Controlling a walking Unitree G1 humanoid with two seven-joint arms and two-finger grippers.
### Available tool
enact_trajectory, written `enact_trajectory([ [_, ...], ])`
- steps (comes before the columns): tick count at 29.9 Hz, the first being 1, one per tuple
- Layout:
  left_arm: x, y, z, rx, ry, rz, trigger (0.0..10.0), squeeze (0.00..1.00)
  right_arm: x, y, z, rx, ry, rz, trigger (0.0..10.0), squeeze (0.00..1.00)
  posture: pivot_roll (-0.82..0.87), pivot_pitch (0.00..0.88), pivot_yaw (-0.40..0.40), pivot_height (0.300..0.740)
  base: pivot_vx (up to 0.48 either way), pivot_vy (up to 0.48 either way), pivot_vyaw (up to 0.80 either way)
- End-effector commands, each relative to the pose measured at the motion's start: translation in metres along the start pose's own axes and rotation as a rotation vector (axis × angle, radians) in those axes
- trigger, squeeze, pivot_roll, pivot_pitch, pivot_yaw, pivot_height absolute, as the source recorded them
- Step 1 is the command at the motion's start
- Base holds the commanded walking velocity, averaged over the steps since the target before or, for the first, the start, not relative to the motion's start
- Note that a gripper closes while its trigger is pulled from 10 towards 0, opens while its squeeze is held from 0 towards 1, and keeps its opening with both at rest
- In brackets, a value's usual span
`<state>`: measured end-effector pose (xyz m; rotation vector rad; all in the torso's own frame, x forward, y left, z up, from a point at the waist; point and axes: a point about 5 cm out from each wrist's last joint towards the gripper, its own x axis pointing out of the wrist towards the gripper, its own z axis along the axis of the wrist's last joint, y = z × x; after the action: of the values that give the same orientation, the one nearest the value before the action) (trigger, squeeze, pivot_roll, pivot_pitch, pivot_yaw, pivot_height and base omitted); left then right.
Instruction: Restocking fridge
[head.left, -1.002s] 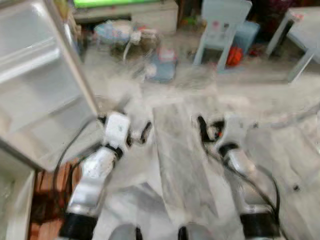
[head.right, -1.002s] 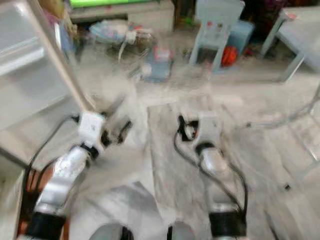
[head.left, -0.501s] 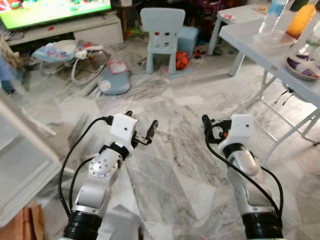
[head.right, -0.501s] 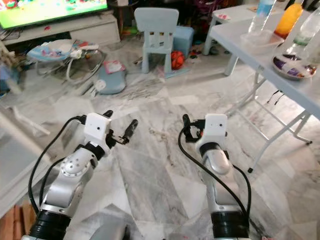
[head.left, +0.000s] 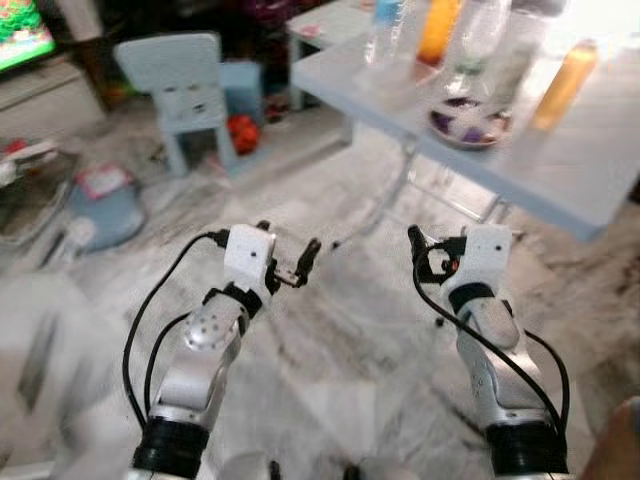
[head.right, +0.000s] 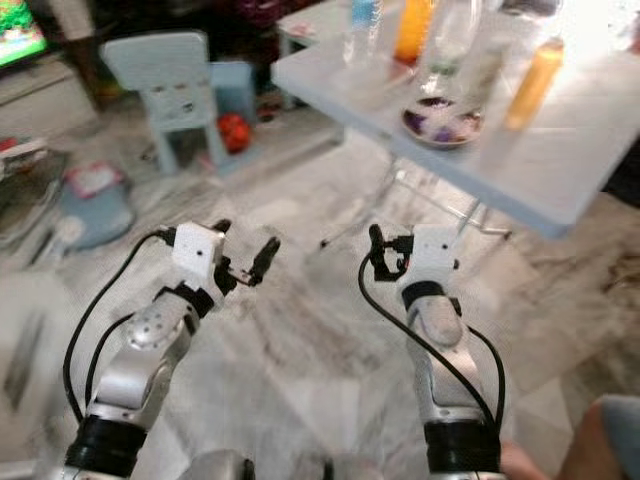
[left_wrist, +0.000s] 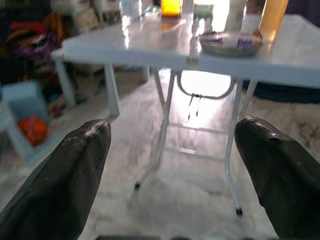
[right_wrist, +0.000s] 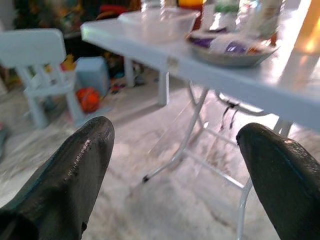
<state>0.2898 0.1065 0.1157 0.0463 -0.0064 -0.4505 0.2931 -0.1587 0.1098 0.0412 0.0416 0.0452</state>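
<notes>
Marble floor (head.left: 340, 340) nearest, w/ my left gripper (head.left: 290, 258) & right gripper (head.left: 425, 255) above it, both spread, holding nothing. Beyond them, folding table (head.left: 600, 180) carries bottles (head.left: 438, 25) & plate (head.left: 470, 122). Nothing picked yet; restocking barely begun, I'd say.

the view now swings right: the fridge door is gone from sight and the tv stand is at the left edge. the white folding table (head.left: 560, 170), with its bottles (head.left: 563, 84) and plate (head.left: 468, 122), now sits much nearer ahead.

Two silver arms with white wrist blocks, looping black cables, black-fingered grippers.
</notes>
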Motion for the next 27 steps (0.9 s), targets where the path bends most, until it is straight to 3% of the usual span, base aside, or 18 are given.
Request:
enact_trajectory([
  [1,-0.0034,0.0047,-0.0057,-0.013,0.032,0.013,10.0,0.00,0.0006,0.0057,-0.0006,0.005,0.003,0.014,10.0,0.00,-0.01,0.059,0.029,0.740,0.461,0.000,-0.79],
  [7,-0.0028,0.0036,-0.0075,-0.030,0.043,0.011,10.0,0.00,0.0008,0.0058,-0.0005,0.005,0.000,0.020,10.0,0.00,-0.01,0.056,0.024,0.740,0.439,0.041,-0.79],
  [16,-0.0011,0.0051,-0.0070,-0.028,0.043,0.023,10.0,0.00,0.0003,0.0080,-0.0015,0.029,0.007,0.030,10.0,0.00,-0.01,0.056,0.024,0.740,0.377,0.295,0.00],
  [19,0.0001,0.0044,-0.0070,-0.038,0.048,0.024,10.0,0.00,0.0005,0.0076,-0.0024,0.017,0.011,0.024,10.0,0.00,-0.01,0.059,0.028,0.740,0.284,0.388,-0.79],
  [27,0.0005,0.0018,-0.0065,-0.001,0.047,0.008,10.0,0.00,-0.0014,0.0104,-0.0055,0.025,0.017,0.037,10.0,0.00,-0.01,0.064,0.029,0.740,0.030,0.431,-0.20],
])
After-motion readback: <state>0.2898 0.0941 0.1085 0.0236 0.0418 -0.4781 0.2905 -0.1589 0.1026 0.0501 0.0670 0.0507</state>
